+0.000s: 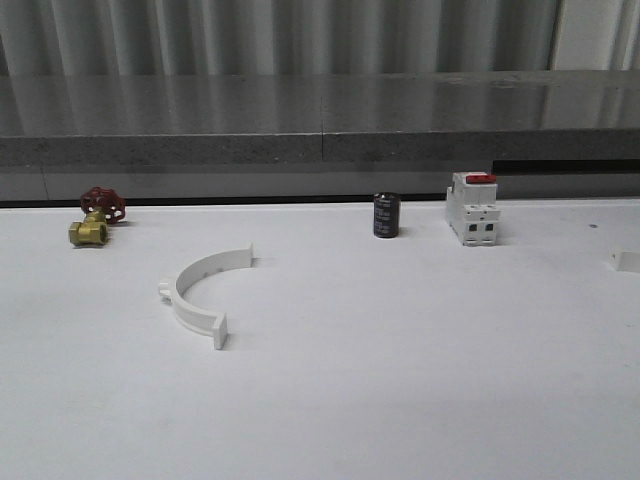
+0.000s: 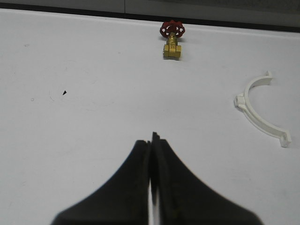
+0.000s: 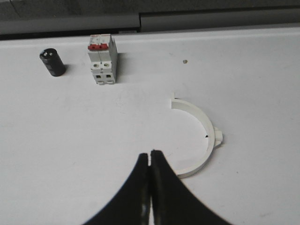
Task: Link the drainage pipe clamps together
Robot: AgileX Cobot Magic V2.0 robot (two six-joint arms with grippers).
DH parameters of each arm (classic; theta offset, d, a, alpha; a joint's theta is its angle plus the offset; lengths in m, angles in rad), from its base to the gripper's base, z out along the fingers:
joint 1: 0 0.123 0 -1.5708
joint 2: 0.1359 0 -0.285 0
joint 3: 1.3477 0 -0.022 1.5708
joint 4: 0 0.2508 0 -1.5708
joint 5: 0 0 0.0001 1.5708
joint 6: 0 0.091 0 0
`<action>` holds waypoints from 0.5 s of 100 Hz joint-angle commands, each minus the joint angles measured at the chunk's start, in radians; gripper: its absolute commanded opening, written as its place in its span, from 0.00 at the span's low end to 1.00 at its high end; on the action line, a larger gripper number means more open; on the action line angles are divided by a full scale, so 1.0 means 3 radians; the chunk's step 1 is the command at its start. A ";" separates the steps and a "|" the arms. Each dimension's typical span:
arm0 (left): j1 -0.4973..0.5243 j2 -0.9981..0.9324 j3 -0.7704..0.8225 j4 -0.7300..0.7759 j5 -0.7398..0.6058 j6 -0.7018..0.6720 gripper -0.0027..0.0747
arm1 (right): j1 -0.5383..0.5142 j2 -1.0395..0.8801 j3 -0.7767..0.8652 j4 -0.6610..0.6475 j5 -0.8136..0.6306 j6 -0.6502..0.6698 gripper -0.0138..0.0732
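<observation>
Left gripper [image 2: 151, 140], black fingers pressed together, clenched on nothing, hangs over bare white bench [image 1: 400, 380]. Right gripper [image 3: 150, 157] likewise clenched and empty, fingertips just beside the near end of a white plastic half-ring clamp [image 3: 201, 140], apart from it as far as can be told.

Front view: one white plastic half-ring clamp [image 1: 195, 295] lies flat left of centre, open side facing right, tabs at both ends, small lug on the outer curve. Left wrist view shows this same clamp [image 2: 260, 110] well off to the side of the left gripper. At the front view's right edge a small white piece [image 1: 627, 262] is cut off; cannot tell what it is.

Near bench area is open, plenty of room around both clamps.

Further back: brass valve with red handwheel [image 1: 95, 218] far left, also in left wrist view [image 2: 172, 41]. Black short cylinder [image 1: 387, 215] mid-back, white boxy breaker with red top [image 1: 473, 207] right of it, both standing; right wrist view has them too [image 3: 52, 63], [image 3: 101, 58].

Behind the bench: grey ledge [image 1: 320, 120], ribbed metal wall [image 1: 300, 35].
</observation>
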 commanded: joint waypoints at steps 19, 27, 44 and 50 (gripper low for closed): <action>0.0005 0.0017 -0.0081 0.0009 -0.0222 -0.0003 0.01 | -0.0011 0.0580 -0.0131 0.0001 -0.0467 -0.0004 0.14; 0.0005 0.0017 -0.0081 0.0009 -0.0222 -0.0003 0.01 | -0.0011 0.0656 -0.0131 0.0001 -0.0467 -0.0004 0.27; 0.0005 0.0017 -0.0081 0.0009 -0.0222 -0.0003 0.01 | -0.0011 0.0688 -0.0131 0.0001 -0.0479 -0.0004 0.74; 0.0005 0.0017 -0.0081 0.0009 -0.0222 -0.0003 0.01 | -0.0011 0.0688 -0.0131 0.0001 -0.0455 -0.0004 0.84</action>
